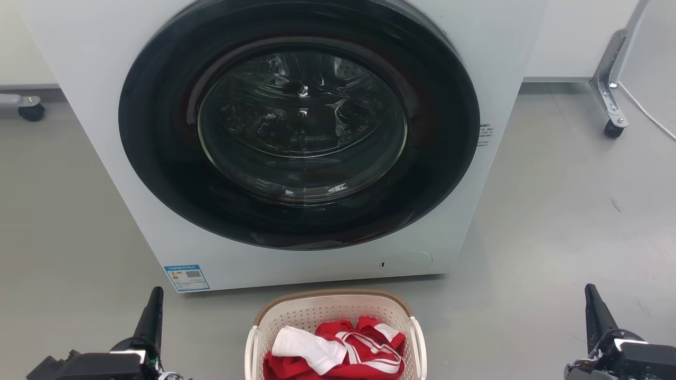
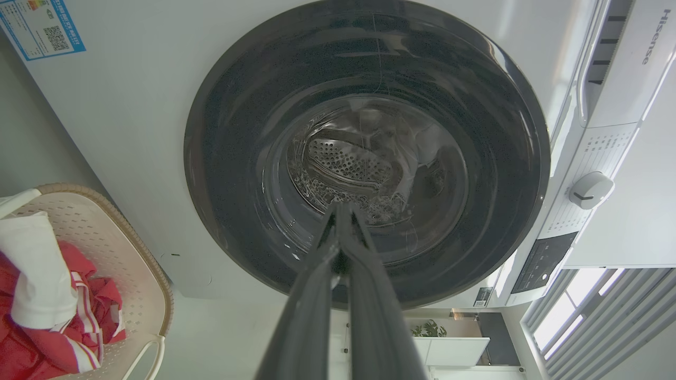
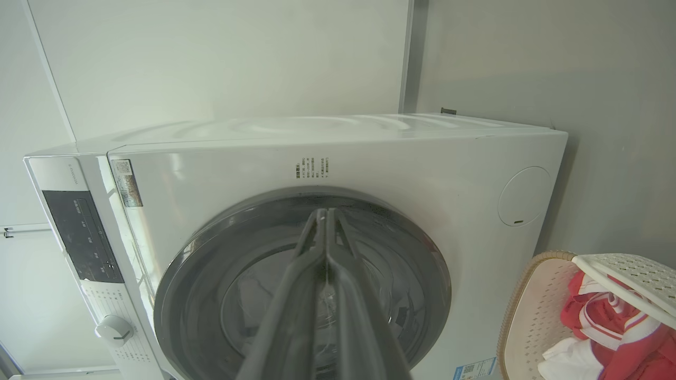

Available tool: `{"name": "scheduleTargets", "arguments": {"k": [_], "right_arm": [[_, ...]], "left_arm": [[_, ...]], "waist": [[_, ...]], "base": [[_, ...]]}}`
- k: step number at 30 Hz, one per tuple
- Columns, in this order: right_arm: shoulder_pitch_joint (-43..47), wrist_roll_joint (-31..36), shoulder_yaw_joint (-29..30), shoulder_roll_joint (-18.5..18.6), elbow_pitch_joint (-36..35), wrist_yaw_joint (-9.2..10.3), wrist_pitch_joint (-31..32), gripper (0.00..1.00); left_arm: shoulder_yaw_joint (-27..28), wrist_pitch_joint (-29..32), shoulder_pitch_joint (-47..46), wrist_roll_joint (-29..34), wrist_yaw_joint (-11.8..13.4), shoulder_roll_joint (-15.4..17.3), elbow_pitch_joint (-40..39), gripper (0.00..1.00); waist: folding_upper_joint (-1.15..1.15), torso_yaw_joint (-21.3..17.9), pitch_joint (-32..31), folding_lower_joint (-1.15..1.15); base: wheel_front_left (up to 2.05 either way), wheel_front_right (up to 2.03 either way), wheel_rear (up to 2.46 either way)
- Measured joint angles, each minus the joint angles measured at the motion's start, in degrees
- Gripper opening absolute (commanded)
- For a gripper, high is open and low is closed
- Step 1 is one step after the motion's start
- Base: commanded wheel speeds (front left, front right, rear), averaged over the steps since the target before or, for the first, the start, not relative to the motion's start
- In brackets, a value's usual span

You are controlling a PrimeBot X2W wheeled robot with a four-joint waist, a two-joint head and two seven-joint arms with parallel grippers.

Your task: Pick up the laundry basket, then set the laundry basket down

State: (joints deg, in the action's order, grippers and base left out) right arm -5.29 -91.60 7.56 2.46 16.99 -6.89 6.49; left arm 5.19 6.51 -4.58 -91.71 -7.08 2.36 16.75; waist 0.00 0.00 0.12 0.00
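The laundry basket (image 1: 296, 316), cream-white and perforated with a brown woven-look rim, stands on the grey floor just in front of the washing machine, holding red and white clothes. It also shows at the lower left as the laundry basket (image 2: 116, 253) and at the lower right as the laundry basket (image 3: 533, 316). My left gripper (image 1: 156, 291) is shut, well to the basket's left and apart from it. My right gripper (image 1: 589, 289) is shut too, far to the basket's right. In the wrist views the left gripper (image 2: 340, 207) and right gripper (image 3: 323, 212) have their fingers pressed together, holding nothing.
A white front-loading washing machine (image 1: 132, 174) with a large dark round door stands right behind the basket. Castered frame legs (image 1: 612, 126) stand at the back right, and another caster (image 1: 31, 112) at the back left. Grey floor spreads on both sides.
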Motion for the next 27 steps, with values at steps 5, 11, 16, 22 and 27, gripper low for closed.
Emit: {"name": "scheduleTargets", "arguments": {"k": [5,11,16,22,27], "right_arm": [[0.0,0.0,0.0,0.0,0.0,0.0,0.0,0.0],[2.13,0.01,-0.42,-0.77,2.69,0.12,-0.03,1.0],[2.5,0.01,-1.97,-0.89,2.76,0.18,-1.09,1.0],[2.5,0.48,-3.26,-0.89,2.64,0.2,-2.13,1.0],[2.5,2.12,-4.16,-0.89,2.29,0.7,-3.15,1.0]], "left_arm": [[0.0,0.0,0.0,0.0,0.0,0.0,0.0,0.0],[-0.31,-0.03,2.4,0.0,0.09,-0.71,2.64,1.0],[-1.44,-0.9,2.87,0.08,0.09,-0.71,2.58,1.0],[-2.27,-2.16,2.88,0.8,0.12,-0.7,1.85,1.0],[-2.83,-3.19,2.89,2.93,0.63,-0.68,0.98,1.0]], "waist": [[0.0,0.0,0.0,0.0],[0.0,0.0,0.0,0.0],[0.0,0.01,0.0,0.0],[0.0,0.05,0.01,0.0],[0.0,0.08,0.02,0.0]], "base": [[0.0,0.0,0.0],[0.0,0.0,0.0],[0.0,0.0,0.0],[0.0,0.0,0.0],[0.0,0.0,0.0]]}}
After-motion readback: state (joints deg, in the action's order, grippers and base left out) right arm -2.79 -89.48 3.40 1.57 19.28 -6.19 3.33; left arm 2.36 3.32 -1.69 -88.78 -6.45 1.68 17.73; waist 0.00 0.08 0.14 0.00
